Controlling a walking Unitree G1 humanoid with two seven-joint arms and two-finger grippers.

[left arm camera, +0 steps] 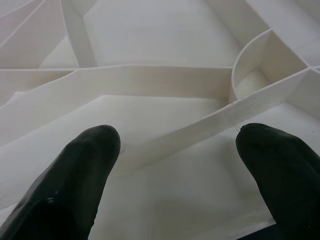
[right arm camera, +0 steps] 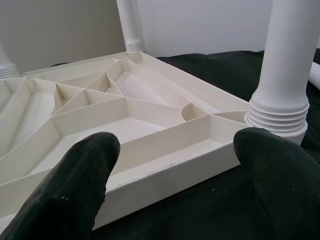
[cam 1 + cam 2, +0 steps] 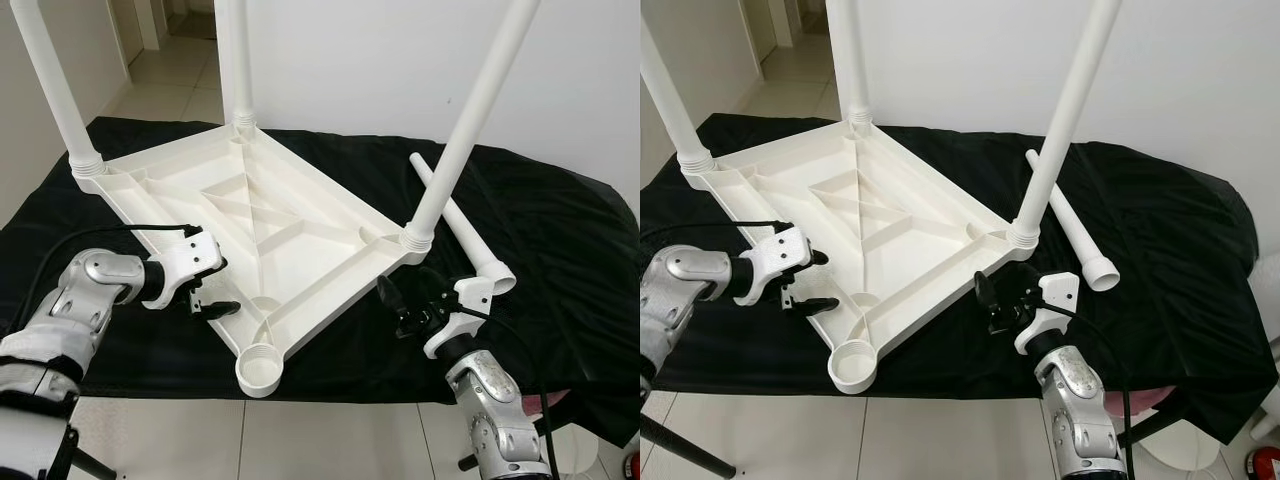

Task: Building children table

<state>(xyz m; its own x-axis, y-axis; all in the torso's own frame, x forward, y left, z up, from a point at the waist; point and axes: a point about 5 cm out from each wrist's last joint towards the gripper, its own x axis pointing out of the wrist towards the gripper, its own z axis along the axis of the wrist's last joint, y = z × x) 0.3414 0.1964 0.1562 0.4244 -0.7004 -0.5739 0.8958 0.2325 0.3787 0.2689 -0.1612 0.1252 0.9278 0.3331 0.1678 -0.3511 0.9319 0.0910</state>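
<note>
no readable text, labels, brands or numbers anywhere

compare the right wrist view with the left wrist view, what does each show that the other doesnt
Right wrist view: a screwed-in leg rising from the tabletop's corner socket, a second leg at the far corner, the black cloth under the near edge, and the white wall behind.

Left wrist view: a close look down into the tabletop's underside, with a curved rib near one corner.

Both: the upturned white tabletop with its ribs, framed by that gripper's two black fingers, spread apart and holding nothing.
</note>
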